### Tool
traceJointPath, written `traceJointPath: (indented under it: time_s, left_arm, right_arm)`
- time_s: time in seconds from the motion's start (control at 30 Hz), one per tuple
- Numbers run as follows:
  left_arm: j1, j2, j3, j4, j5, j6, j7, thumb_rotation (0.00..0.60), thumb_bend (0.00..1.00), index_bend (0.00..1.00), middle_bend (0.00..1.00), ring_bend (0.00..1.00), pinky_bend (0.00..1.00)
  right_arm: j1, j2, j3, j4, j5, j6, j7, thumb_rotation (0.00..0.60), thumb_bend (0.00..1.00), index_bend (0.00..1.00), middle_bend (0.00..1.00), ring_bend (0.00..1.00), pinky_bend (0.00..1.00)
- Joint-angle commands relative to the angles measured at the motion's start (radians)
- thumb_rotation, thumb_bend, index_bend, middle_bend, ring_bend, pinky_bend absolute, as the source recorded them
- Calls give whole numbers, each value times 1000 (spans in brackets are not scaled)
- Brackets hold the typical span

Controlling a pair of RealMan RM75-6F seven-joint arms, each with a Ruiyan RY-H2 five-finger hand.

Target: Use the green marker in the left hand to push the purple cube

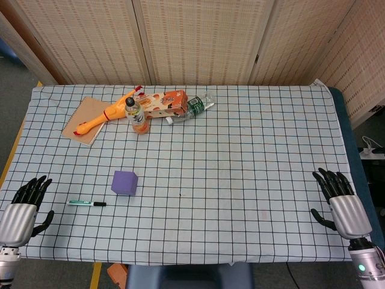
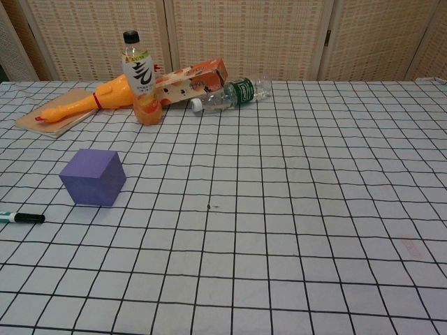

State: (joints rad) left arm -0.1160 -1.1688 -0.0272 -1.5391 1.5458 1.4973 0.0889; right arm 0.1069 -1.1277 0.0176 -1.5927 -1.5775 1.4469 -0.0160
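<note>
The cube (image 1: pixel 124 182) sits on the checked cloth (image 1: pixel 240 180) in the near-left part of the table, resting flat, with bare cloth all round it. The marker (image 1: pixel 87 203) lies just beside it, toward my near-left, apart from the cube and not touching it. Its long axis runs left to right across the table, black cap end pointing toward the cube's side, green-and-white barrel pointing toward my left hand. In the chest view only the cap end and a bit of the barrel of the marker (image 2: pixel 22 218) show at the left edge, below and left of the cube (image 2: pixel 93 176).

My left hand (image 1: pixel 23 211) hovers over the near-left table edge, fingers spread and holding nothing. It lies left of the marker's barrel end, near but clear of it. My right hand (image 1: pixel 343 205) hovers over the near-right edge, also spread and empty, well apart from both marker and cube. Neither hand shows in the chest view.

Judgement: the marker is not yet picked up. The left hand is by far the nearer, and the reach runs rightward and slightly away from me to the barrel. Once the marker is gripped, the cube lies further right and a little beyond it.

At the far side lie a notebook (image 1: pixel 85 120), rubber chicken (image 1: pixel 108 114), two bottles (image 1: pixel 136 115) and a carton (image 1: pixel 168 105), well clear of the work.
</note>
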Motion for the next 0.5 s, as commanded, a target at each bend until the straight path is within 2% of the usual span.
traceJointPath:
  time_s: [0.03,0.13,0.17,0.2,0.27,0.33,0.43,0.5]
  left_arm:
    - [-1,0,1,-6,-12,-15,14,600,406,0,0,0,131]
    - [-3,-1,3,-8,-16,-24,20,600,406,0,3,2,144]
    - [-6,-2,5,-7,-18,-33,29,600,405,10,17,26,190]
    - [-19,-21,10,23,-8,-56,49,600,405,22,31,55,238]
    - [-34,-78,4,116,7,-53,96,600,408,83,101,190,471]
    - [-44,-141,-1,214,31,-34,144,600,410,141,180,321,659]
    - [-64,-200,6,305,47,-54,146,600,413,186,254,474,786]
    - [-80,-220,10,336,38,-93,135,600,413,191,267,509,807]
  right_arm:
    - [0,0,-2,0,-1,-1,1,600,176,0,0,0,0]
    - [-1,2,-2,-2,-4,4,2,600,177,0,0,0,0]
    - [-3,3,-1,-3,-6,9,3,600,177,0,0,0,0]
    - [-5,2,2,-3,-3,15,2,600,177,0,0,0,0]
    - [-5,-1,1,-1,0,12,-7,600,177,0,0,0,0]
    - [-4,-5,0,-1,4,6,-15,600,177,0,0,0,0]
    - [-4,-12,2,0,6,5,-37,600,177,0,0,0,0]
    - [-4,-14,1,-4,6,6,-42,600,177,0,0,0,0]
